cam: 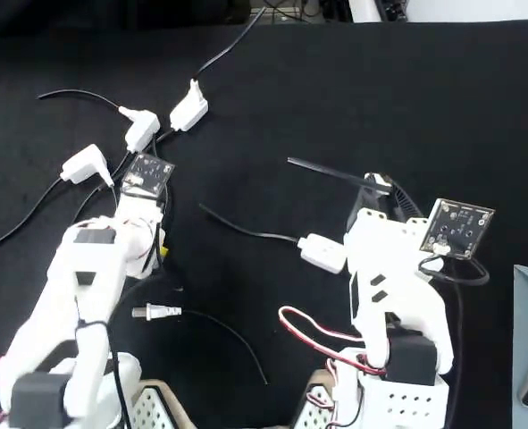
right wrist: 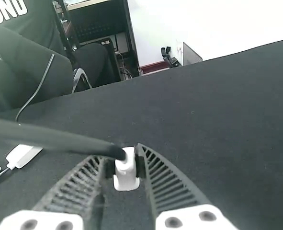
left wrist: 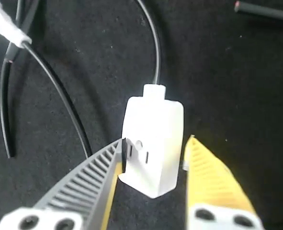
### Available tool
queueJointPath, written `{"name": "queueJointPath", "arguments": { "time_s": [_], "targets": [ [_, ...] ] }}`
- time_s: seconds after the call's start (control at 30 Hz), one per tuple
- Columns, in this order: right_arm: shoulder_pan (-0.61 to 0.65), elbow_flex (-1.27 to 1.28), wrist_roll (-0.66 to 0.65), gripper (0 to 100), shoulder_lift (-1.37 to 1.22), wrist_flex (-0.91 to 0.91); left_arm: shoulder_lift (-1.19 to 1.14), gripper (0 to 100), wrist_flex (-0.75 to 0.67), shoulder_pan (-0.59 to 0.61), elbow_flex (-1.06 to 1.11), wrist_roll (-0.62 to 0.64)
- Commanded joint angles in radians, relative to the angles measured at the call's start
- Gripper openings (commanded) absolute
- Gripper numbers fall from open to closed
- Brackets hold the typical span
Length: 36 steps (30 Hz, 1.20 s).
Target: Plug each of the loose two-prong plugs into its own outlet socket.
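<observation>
Clamping a white plug (right wrist: pixel 127 179) in my right gripper (right wrist: pixel 124 154); left gripper (left wrist: pixel 155 140) straddles a white outlet socket (left wrist: pixel 153 120), whether gripping I cannot tell.

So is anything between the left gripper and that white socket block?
Nothing visible does. The left gripper straddles the white socket block, a finger on each side; its black cord leaves from the far end, clear of both.

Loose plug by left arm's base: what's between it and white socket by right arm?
Just bare black cloth between loose plug and white socket, high view.
</observation>
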State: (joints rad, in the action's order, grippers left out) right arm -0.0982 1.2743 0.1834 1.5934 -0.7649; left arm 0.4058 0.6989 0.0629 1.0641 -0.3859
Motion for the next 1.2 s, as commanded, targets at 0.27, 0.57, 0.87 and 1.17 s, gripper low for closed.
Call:
{"name": "queueJointPath", "arguments": {
  "time_s": [0.27,0.57,0.87,1.17],
  "targets": [
    [0.015,-0.005,-0.011,1.5,0.012,0.018,-0.046,10,0.015,-0.004,-0.058,-0.008],
    [0.015,-0.005,-0.012,1.5,0.012,0.018,0.249,6,0.189,-0.148,-0.058,-0.003],
    [0.015,-0.005,-0.012,1.5,0.012,0.018,0.480,6,0.322,-0.361,-0.015,-0.005],
    [0.015,-0.005,-0.012,1.5,0.012,0.018,0.336,10,0.157,-0.363,0.114,-0.008]
  ]
}}
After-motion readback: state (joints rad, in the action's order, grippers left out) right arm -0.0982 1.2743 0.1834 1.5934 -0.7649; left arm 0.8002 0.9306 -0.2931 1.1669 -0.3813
